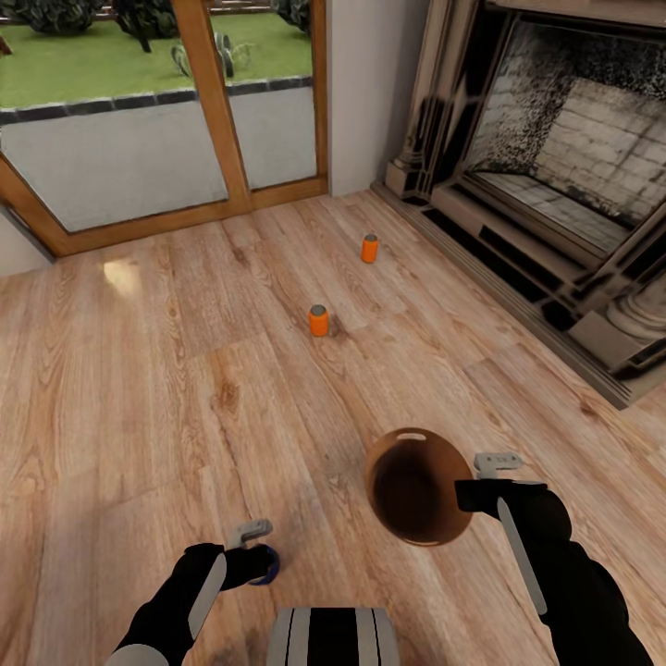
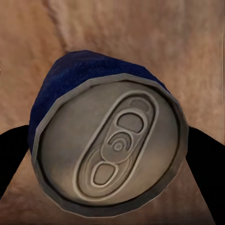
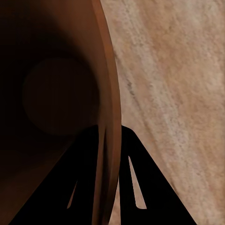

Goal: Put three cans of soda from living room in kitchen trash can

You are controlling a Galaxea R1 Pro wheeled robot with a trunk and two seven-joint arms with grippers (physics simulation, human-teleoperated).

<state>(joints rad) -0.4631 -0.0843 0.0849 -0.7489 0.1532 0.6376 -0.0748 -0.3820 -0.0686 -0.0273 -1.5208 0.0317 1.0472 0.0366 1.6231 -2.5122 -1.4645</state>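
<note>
The left gripper point(image 1: 262, 555) is closed on the blue soda can point(image 2: 105, 140), one black finger point(image 2: 11, 157) on each side of its blue wall. In the left wrist view the camera looks straight down the can's long axis onto its dull grey lid, with the oval pull-tab moulded in relief and a raised rim around it; the plank floor point(image 1: 139, 388) lies beyond. In the head view the can is a small dark-blue shape at the fingertips, low over the floor.

The right gripper point(image 3: 108, 164) pinches the wall of the trash can point(image 1: 418, 486) — one finger inside the rim, one outside, as the right wrist view shows. The bin is a smooth, round copper-brown shell with a dark inside, held clear of the floor with its mouth tipped up towards the head camera; its slot handle sits at the far side of the rim.

Two orange soda cans stand upright on the light wood planks, grey tops up: one point(image 1: 318, 320) mid-floor, the other point(image 1: 370, 248) farther on, nearer the dark carved fireplace point(image 1: 555, 166) and the wood-framed glass door point(image 1: 217, 111).
</note>
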